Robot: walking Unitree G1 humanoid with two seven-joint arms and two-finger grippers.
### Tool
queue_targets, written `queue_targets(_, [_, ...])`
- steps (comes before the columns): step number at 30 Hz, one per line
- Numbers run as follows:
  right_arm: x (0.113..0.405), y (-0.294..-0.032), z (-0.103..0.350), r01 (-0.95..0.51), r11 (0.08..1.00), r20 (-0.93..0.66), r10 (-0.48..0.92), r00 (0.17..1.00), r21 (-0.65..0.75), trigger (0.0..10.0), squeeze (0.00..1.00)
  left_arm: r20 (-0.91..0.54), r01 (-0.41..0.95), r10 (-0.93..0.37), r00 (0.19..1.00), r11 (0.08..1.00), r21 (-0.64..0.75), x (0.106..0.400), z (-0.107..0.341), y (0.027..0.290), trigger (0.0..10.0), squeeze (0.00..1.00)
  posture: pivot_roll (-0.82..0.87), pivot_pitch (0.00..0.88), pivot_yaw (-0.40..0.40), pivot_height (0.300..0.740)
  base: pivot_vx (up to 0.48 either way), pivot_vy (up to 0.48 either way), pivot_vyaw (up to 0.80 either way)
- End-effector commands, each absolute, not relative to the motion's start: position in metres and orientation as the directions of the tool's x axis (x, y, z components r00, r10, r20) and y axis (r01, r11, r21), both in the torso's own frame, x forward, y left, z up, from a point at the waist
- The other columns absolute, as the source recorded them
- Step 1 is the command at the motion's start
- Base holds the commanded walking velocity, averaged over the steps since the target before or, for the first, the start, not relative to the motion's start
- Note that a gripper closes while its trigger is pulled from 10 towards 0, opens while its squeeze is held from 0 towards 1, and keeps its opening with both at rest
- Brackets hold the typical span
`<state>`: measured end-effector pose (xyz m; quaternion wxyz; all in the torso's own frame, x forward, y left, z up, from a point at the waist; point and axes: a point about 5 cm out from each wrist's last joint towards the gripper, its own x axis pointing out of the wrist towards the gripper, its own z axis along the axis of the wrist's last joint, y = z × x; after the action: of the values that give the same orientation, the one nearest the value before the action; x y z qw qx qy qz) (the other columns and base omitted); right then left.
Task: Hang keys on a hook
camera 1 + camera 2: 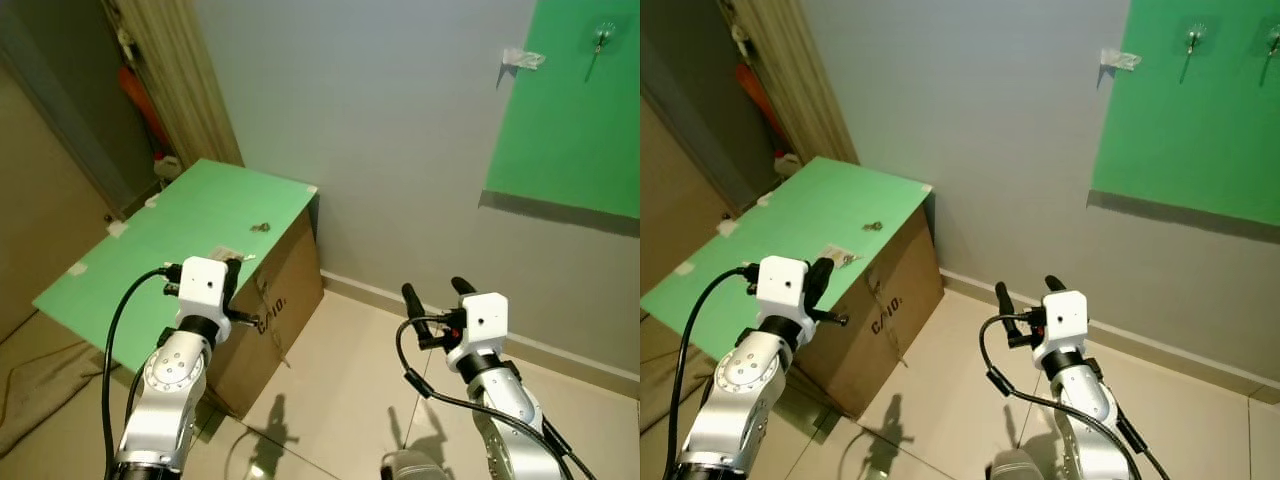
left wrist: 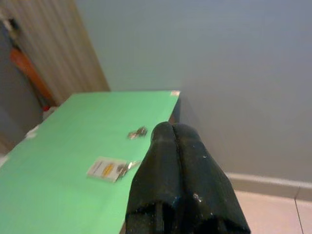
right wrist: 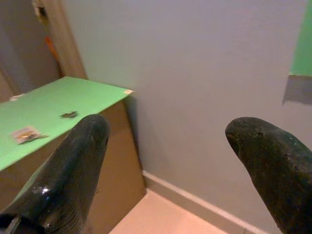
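Left end effector: fingers pressed together, empty, raised over near edge of green surface. Right end effector: fingers spread wide, empty, over floor. Keys lying on surface beyond tagged card. Hook high on green wall panel.

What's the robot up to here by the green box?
Nothing is held yet. The keys lie on the green-topped cardboard box, beyond a small tagged set. The left gripper, fingers shut, hovers near the box; the right gripper is open over the floor. The hooks are on the green wall panel.
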<state>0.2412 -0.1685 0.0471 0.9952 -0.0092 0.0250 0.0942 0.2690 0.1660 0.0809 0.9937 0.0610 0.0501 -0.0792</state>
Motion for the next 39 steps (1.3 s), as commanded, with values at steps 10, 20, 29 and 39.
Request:
queue_targets(10, [0.243,-0.17,0.047,-0.185,0.983,-0.056,0.183,0.982,-0.025,10.0,0.0,-0.153,0.201,-0.175,0.973,0.964,0.174,0.278,0.076,0.159,10.0,1.0,-0.22,0.0,0.136,0.722,0.213,0.0,0.0])
queue_targets(20, [0.247,-0.17,0.047,-0.185,0.982,-0.06,0.183,0.981,-0.032,10.0,0.0,-0.16,0.205,-0.176,0.971,0.961,0.186,0.279,0.073,0.159,10.0,1.0,-0.22,0.0,0.134,0.722,0.0,0.0,0.0])
queue_targets(29, [0.25,-0.172,0.049,-0.182,0.983,-0.057,0.18,0.982,-0.038,10.0,0.0,-0.157,0.201,-0.175,0.972,0.965,0.168,0.278,0.072,0.158,10.0,1.0,-0.22,0.0,0.126,0.722,0.0,0.0,0.0])
queue_targets(39, [0.251,-0.173,0.05,-0.187,0.981,-0.063,0.184,0.981,-0.041,10.0,0.0,-0.142,0.158,-0.14,0.98,0.979,0.129,0.276,0.072,0.162,10.0,1.0,-0.21,0.0,0.119,0.722,0.0,0.0,0.0])
